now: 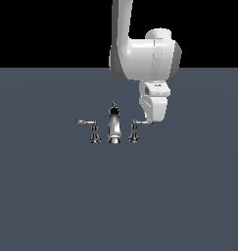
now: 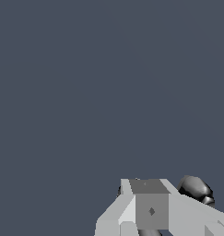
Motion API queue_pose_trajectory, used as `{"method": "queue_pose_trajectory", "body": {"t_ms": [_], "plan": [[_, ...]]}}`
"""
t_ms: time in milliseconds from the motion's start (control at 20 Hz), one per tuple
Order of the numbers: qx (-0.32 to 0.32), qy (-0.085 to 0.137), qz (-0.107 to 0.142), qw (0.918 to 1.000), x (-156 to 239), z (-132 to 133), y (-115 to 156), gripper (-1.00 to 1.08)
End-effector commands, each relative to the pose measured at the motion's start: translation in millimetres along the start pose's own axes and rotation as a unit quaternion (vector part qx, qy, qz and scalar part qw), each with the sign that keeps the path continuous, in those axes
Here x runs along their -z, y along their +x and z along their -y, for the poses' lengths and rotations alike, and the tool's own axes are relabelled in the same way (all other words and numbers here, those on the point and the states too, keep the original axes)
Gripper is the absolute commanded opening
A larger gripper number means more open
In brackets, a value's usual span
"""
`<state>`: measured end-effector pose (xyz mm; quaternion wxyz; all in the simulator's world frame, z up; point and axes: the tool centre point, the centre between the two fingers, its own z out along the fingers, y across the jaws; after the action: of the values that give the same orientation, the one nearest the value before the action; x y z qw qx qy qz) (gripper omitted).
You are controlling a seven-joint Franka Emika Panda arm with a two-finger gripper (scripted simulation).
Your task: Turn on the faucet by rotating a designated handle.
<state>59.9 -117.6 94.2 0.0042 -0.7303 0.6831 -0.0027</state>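
The chrome faucet (image 1: pixel 113 126) stands on the grey floor, its tall tapered spout in the middle. The designated handle (image 1: pixel 134 131) is the fluted post on the exterior view's right; its thin lever arm (image 1: pixel 142 122) points toward my gripper. The twin handle (image 1: pixel 94 131) stands on the exterior view's left. My gripper (image 1: pixel 151 119) hangs just beside the lever's tip, at the lever's height, and looks shut with nothing in it. In the wrist view the fingers (image 2: pixel 150 205) sit together, with a rounded chrome part (image 2: pixel 195 189) just behind them.
The white arm (image 1: pixel 142 54) comes down from above, behind the faucet. The flat grey floor (image 1: pixel 115 206) stretches all around the set, and no other objects show.
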Motion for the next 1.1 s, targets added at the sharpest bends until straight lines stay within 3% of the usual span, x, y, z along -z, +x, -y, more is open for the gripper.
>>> {"method": "queue_pose_trajectory", "body": {"t_ms": [0, 850, 1050], "plan": [[0.0, 0.0, 0.0, 1.0, -0.1, -0.1, 0.1, -1.0], [-0.005, -0.005, -0.001, 1.0, 0.3, -53.3, -9.3, -1.0], [-0.008, -0.003, -0.002, 1.0, 0.6, -53.5, -11.8, -1.0]]}}
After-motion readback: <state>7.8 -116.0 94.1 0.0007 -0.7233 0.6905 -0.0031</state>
